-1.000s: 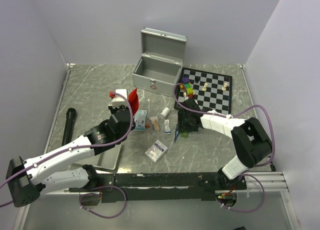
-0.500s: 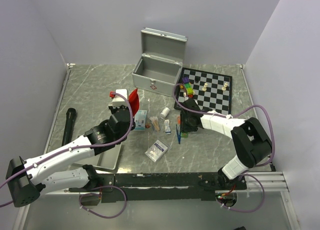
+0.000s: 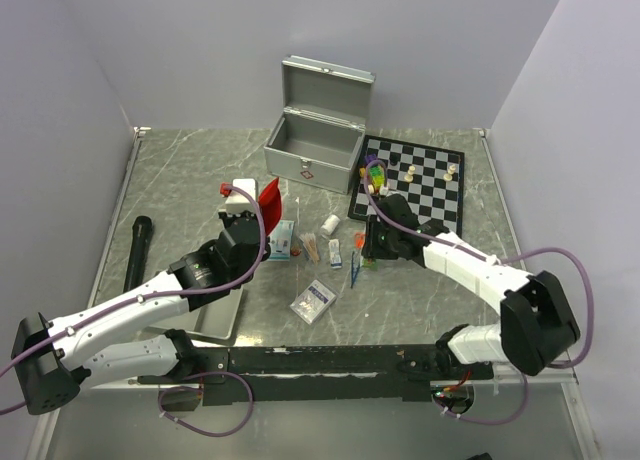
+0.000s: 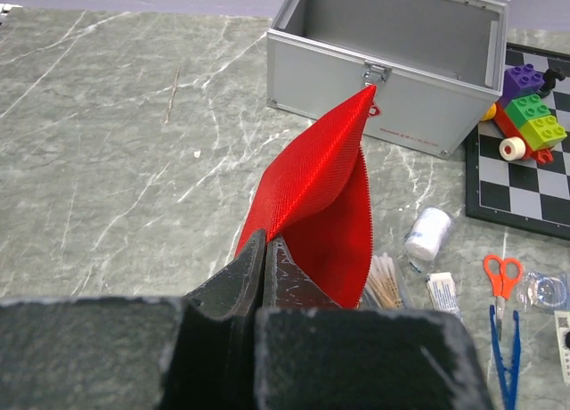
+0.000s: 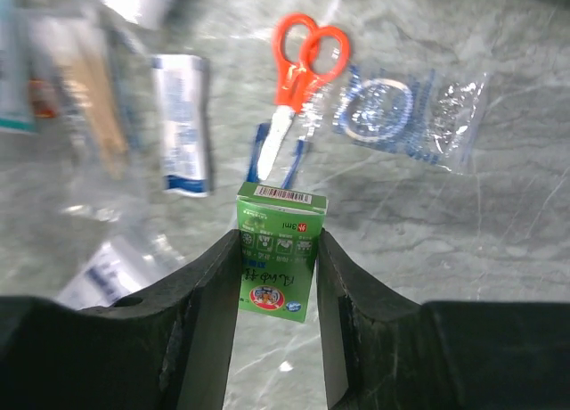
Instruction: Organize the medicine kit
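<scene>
Fingers on R arm (image 5: pixel 209 312) pinch a small green box (image 5: pixel 278 254) from both sides, over the tabletop (image 5: pixel 499 250). Fingers on L arm (image 4: pixel 240 276) are clamped tight on a red cloth (image 4: pixel 321 187). Medicine kit (image 3: pixel 305 162) sits at the back w/ lid up, next to the chessboard (image 3: pixel 428 185).

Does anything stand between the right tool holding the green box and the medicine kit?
Nothing visible blocks the right tool and green box. Toy bricks on the chessboard lie just beside the line; the medicine kit is open.

Chessboard (image 3: pixel 428 183) at right, toy bricks (image 3: pixel 376 172) on its left edge; black cylinder (image 3: pixel 137 252) lying far left.
</scene>
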### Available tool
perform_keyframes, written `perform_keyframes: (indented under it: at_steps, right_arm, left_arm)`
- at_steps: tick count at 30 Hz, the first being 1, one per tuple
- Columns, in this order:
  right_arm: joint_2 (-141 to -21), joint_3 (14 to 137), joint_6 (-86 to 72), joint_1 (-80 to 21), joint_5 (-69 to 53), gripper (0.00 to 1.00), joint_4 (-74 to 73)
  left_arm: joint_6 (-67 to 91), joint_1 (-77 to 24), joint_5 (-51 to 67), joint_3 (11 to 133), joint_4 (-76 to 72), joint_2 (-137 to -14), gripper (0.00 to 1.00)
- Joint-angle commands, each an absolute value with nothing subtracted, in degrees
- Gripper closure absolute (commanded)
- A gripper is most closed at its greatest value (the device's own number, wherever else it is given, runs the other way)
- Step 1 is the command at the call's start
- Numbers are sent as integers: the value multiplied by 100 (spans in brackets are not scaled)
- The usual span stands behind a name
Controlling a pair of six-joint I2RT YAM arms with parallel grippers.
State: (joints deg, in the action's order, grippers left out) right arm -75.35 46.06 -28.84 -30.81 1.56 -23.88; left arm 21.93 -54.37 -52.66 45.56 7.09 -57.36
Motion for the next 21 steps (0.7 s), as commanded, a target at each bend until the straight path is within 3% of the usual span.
perform_keyframes:
  at_steps: [1,6,12,21]
  right_arm:
    - [-7216,4948,-2901,-3059,79,65,-2654]
    - [-7006,4808,-2891,-3059,44,66,-2453]
    - [-6574,5009,-3479,-3269,-1027,66,-1627]
    - [-7127,5818,-4376,-3603,-2064,66,-371]
  left_arm:
    - [2250,-5467,-5177,4684,536,-5722,99]
    - [2329,-5467,-5142,4720,589,-5722,99]
    - [2540,-5467,-4729,4763,378,-5765,99]
    - [2979,-5467,-4219,4983,194,-6029,99]
